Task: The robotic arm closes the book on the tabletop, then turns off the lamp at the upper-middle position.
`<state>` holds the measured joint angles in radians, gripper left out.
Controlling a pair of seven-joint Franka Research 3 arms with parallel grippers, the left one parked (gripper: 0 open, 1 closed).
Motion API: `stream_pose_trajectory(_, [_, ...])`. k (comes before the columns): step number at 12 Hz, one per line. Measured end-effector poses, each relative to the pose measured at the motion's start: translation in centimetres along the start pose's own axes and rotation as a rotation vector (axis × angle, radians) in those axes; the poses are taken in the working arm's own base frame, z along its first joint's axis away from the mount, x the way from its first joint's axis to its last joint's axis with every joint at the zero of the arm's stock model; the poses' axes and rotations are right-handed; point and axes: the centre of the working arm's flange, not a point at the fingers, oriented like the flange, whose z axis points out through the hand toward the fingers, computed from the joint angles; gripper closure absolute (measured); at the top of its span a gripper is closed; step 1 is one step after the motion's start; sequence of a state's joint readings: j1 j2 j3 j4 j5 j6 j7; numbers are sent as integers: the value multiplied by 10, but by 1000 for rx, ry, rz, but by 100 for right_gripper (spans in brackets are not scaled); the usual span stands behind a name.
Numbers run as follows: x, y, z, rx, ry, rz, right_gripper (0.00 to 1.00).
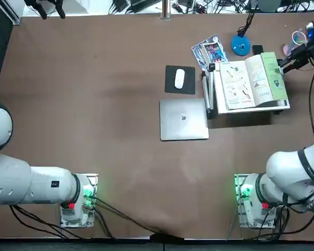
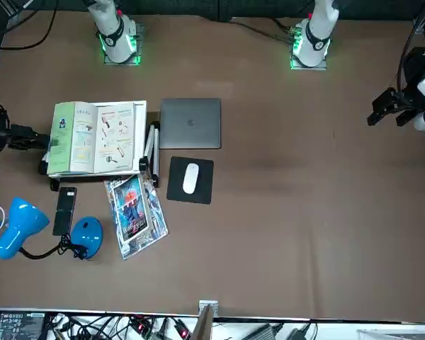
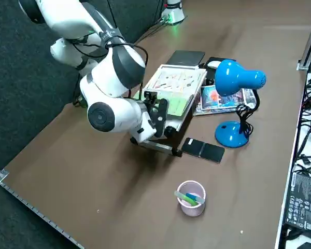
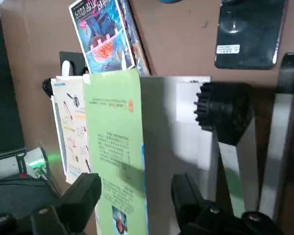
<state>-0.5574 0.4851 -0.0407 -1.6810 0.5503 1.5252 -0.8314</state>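
Right gripper [image 4: 135, 198] spreads its fingers wide, gripping nothing, at the green cover's edge, likely to sweep it over and close the book [image 1: 251, 83]. That lies open, pages up, on a raised stand [image 1: 246, 110]. The lamp [image 3: 238, 78] stands apart on the worktop [image 3: 238, 207], presumably awaiting its turn.

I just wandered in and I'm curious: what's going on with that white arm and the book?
The robot's right arm has its jaws spread beside the raised green cover of the book, seemingly about to fold it shut. The book is open on a stand, its inner pages showing. The blue desk lamp stands beyond it on the brown tabletop, and the arm is not at it. Nobody is handling anything by hand.
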Motion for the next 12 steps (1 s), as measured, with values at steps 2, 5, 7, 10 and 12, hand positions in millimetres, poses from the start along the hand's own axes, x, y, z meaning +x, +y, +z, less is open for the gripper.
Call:
stream_pose_trajectory(2, [4, 1, 8, 12, 12, 1, 12])
stream_pose_trajectory(5, [6, 4, 18, 14, 13, 2, 19])
stream_pose_trajectory(7, [6, 3, 20, 14, 11, 0, 20])
stream_pose_trajectory(10, [10, -1, 23, 15, 6, -8, 44])
stream_pose_trajectory(12, [15, -8, 28, 15, -3, -21, 50])
